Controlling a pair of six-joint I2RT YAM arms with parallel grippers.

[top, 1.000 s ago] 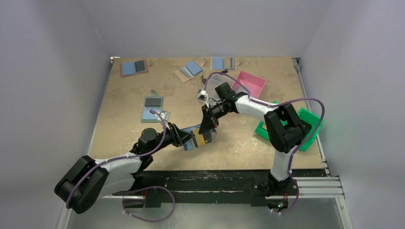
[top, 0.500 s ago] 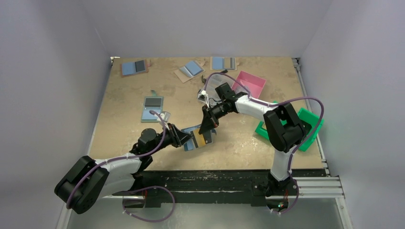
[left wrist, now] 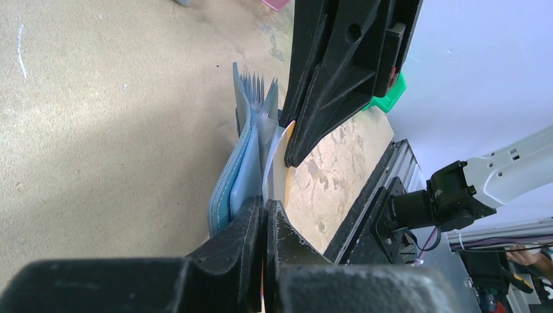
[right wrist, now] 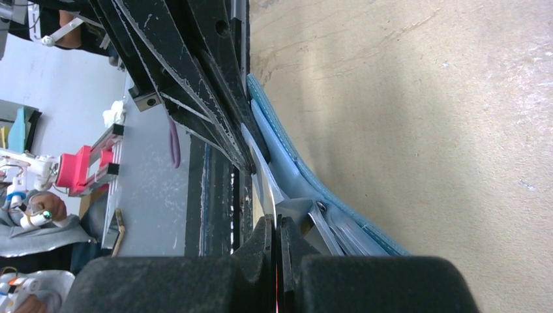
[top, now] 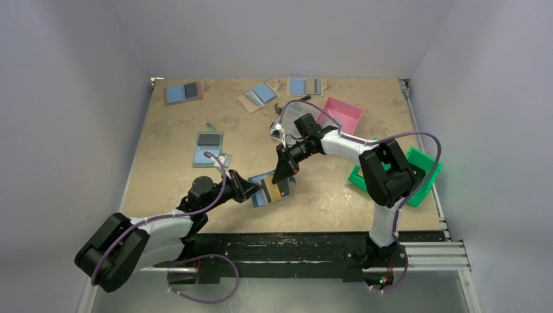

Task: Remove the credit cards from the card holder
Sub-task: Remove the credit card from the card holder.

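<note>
The card holder (top: 258, 197) is held open above the tan table near the front, blue with clear sleeves fanned up (left wrist: 229, 189) (right wrist: 295, 171). A thin pale leaf with a yellowish credit card (top: 278, 189) (left wrist: 284, 160) lies roughly level on top of it. My left gripper (top: 259, 190) (left wrist: 264, 210) is shut on the near edge of that card. From the far side my right gripper (top: 285, 176) (right wrist: 275, 227) is shut on the same roughly level leaf of the holder. Whether it pinches the sleeve alone or also the card is hidden. The two pairs of fingertips stand close, facing each other.
Three more blue holders lie along the back (top: 183, 91) (top: 259, 95) (top: 305, 86), and one with a black panel (top: 209, 149) sits left of centre. A pink tray (top: 344, 114) and a green tray (top: 422, 171) are at the right. The table's front rail (top: 293, 242) is just in front of the holder.
My left gripper's jaws have closed onto the card's edge. The right gripper stayed shut, and neither arm has shifted noticeably.
</note>
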